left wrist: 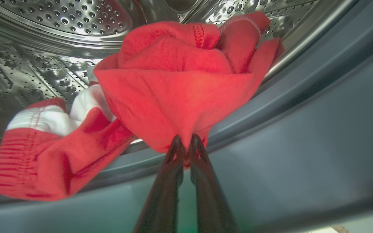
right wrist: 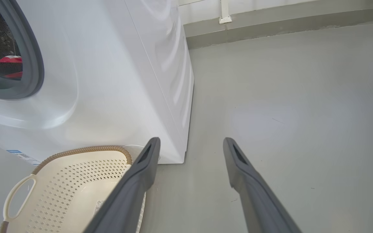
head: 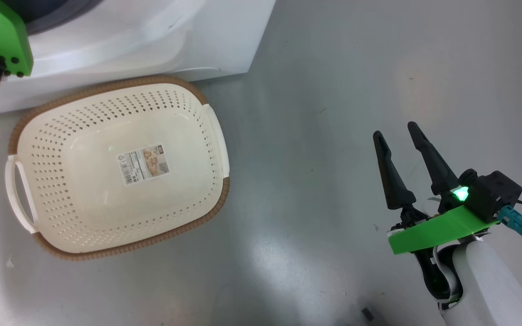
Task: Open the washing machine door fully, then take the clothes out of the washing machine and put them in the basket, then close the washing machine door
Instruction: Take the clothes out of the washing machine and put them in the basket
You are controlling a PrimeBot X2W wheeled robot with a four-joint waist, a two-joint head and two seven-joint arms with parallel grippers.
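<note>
Left wrist view: left jaws clamp a bunched fold of the red garment [left wrist: 173,90], soft, light and limp, likely to trail; right jaws stand apart.

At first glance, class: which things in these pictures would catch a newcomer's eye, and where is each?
The red clothes bulge from the steel drum, pinched by the shut left gripper. The cream basket sits on the grey floor before the washing machine, the open right gripper hovering to its right.
</note>
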